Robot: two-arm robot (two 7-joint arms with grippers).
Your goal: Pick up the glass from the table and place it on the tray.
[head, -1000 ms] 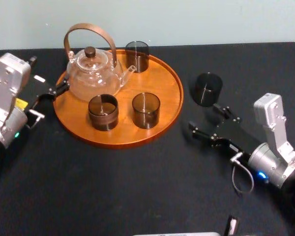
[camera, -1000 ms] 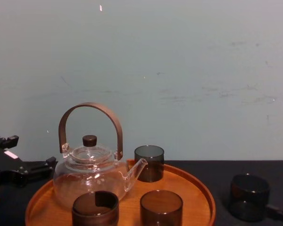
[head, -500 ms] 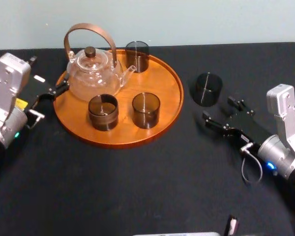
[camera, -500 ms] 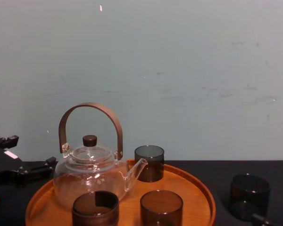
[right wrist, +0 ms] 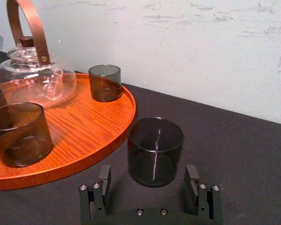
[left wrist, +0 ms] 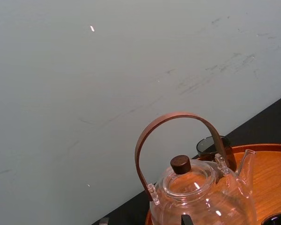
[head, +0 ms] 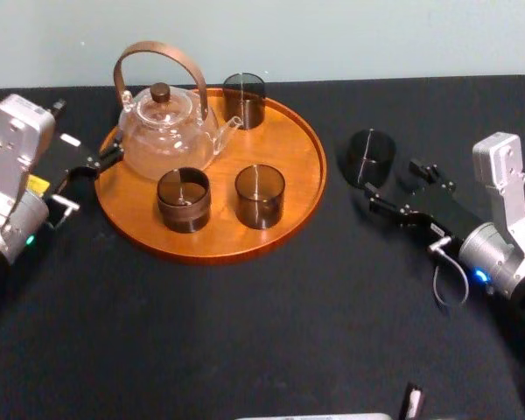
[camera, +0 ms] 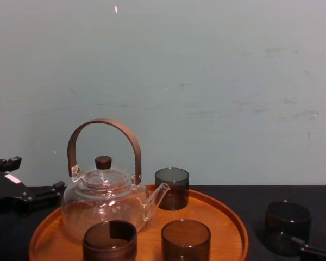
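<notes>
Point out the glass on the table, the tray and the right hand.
glass [right wrist: 155, 150], right wrist view, front wall.
tray [head: 302, 149], head view, bare wood by the rim.
right hand [head: 393, 183], head view, midway between its fingertips.

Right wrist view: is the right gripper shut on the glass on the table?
No: the right gripper is open, its fingers wide apart and clear of the glass.

No word, brand, number or sign can be read anywhere; a yellow sticker [head: 38, 184] and a white sticker [head: 70, 139] on the left arm [head: 16, 166] are illegible
</notes>
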